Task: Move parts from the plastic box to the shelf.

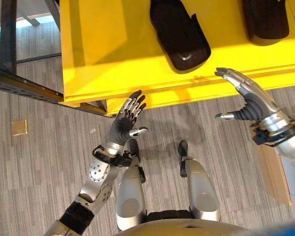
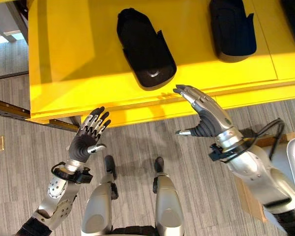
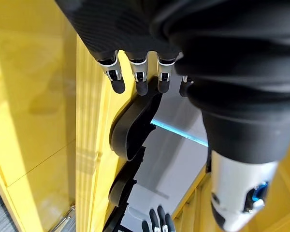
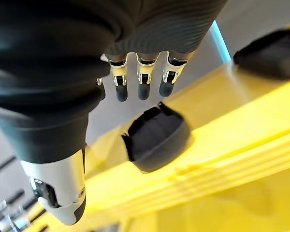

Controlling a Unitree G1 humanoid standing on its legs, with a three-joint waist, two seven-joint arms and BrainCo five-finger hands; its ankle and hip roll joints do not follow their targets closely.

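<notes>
Parts: black moulded part point(image 1: 179, 37) lying on yellow shelf point(image 1: 103, 54), second part point(image 2: 232, 27) beside it. Left hand point(image 1: 126, 118) and right hand point(image 1: 248, 101) open, empty, before shelf edge. Step judged: between placements; next, fetch another part

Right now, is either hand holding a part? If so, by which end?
Nothing held. Left hand and right hand are both open and empty in front of the yellow shelf; the black parts lie on it untouched.
</notes>
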